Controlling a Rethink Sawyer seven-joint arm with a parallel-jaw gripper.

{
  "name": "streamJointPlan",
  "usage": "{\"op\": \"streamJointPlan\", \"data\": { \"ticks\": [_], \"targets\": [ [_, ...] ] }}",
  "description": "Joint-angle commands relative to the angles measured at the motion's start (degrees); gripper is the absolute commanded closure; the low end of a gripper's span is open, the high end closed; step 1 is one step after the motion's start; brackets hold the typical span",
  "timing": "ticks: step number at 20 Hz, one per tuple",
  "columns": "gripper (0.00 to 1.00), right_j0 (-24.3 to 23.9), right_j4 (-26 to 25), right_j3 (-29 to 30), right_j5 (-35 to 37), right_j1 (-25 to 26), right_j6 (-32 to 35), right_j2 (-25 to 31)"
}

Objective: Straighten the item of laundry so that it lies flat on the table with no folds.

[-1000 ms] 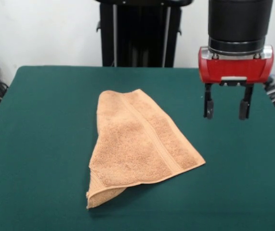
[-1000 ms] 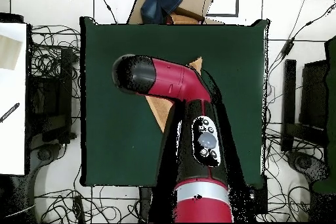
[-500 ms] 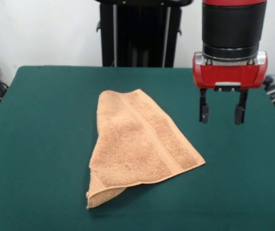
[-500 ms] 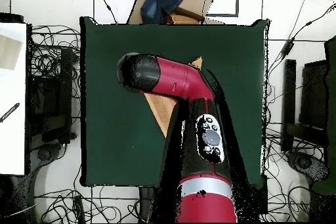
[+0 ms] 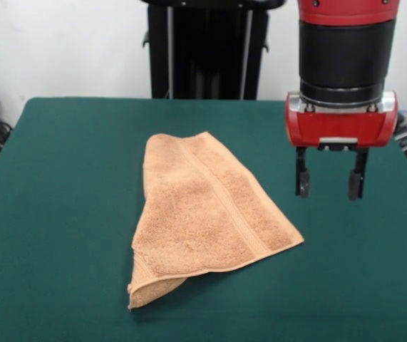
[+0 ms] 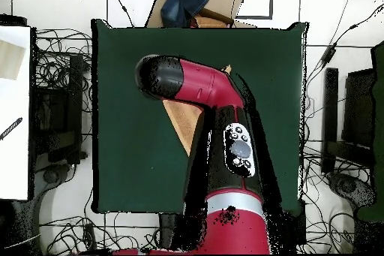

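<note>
Hanging above the green worktop [image 5: 60,185], the tool [image 5: 329,184] is open and empty, beside the folded orange towel [image 5: 203,214].

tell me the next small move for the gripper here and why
Probably shift the gripper sideways toward the towel and lower it onto the near-right corner. The gripper hangs open above the bare table, beside the towel and touching nothing, while the towel lies folded over itself, a lower layer poking out at its front corner.
</note>
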Motion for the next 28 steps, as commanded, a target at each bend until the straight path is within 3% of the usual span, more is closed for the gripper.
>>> {"op": "streamJointPlan", "data": {
  "ticks": [1, 16, 28],
  "targets": [
    [0.00, 1.07, 1.88, -1.10, 2.67, 1.74, 8.23, 4.69],
    [0.00, 0.81, 2.68, -2.20, 4.95, 1.91, 8.21, 4.76],
    [0.00, -2.63, 2.02, 1.10, 1.07, 2.89, 4.91, 7.77]
  ]
}}
